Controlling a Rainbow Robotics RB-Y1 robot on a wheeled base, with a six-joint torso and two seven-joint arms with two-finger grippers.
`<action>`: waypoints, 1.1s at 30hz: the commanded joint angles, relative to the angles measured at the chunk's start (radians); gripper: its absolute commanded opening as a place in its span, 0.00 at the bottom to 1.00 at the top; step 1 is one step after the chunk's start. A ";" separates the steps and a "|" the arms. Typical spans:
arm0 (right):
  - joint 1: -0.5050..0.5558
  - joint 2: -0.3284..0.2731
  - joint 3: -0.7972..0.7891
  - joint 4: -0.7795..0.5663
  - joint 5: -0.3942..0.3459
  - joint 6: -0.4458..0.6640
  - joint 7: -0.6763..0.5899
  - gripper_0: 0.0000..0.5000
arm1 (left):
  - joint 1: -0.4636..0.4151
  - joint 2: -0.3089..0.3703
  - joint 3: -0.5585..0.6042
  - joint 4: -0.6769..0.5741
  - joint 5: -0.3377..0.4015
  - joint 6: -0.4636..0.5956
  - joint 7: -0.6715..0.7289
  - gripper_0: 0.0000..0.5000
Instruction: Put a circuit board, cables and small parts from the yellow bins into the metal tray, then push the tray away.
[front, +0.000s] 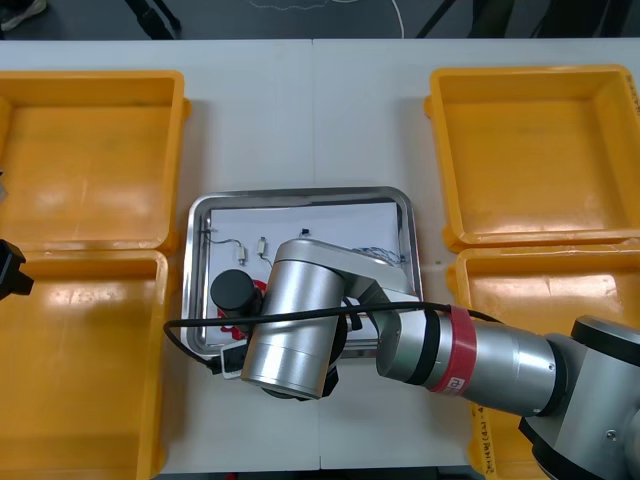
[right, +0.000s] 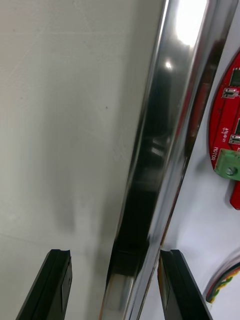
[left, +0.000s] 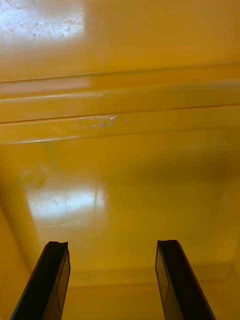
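Note:
The metal tray (front: 300, 194) lies at the table's middle, white inside. In it are small metal parts (front: 262, 245), a twisted blue and white cable (front: 380, 255) and a red circuit board (right: 227, 120), mostly hidden under my right arm in the front view. A red and yellow cable (right: 225, 285) lies near the board. My right gripper (right: 115, 285) is open at the middle of the tray's near rim (right: 150, 200), which runs between its fingers: one finger (right: 50, 285) over the table, the other (right: 177, 285) inside the tray. My left gripper (left: 112, 280) is open over a yellow bin (left: 120, 165).
Two yellow bins stand on the left (front: 90, 160) (front: 80, 370) and two on the right (front: 540, 150) (front: 520, 290), their visible floors bare. My left gripper (front: 10, 270) sits at the far left edge between the left bins. Bare table (front: 310, 110) stretches beyond the tray.

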 joint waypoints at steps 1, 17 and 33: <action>-0.034 0.028 0.026 -0.004 0.005 -0.014 -0.013 1.00 | 0.019 -0.007 0.030 -0.004 -0.009 0.006 -0.061 1.00; -0.036 0.028 0.019 -0.001 0.022 -0.010 -0.022 0.00 | 0.019 -0.007 0.030 -0.004 -0.009 0.006 -0.061 1.00; -0.037 0.025 -0.114 -0.011 0.023 0.064 -0.010 0.00 | 0.019 -0.007 0.030 -0.004 -0.009 0.006 -0.061 1.00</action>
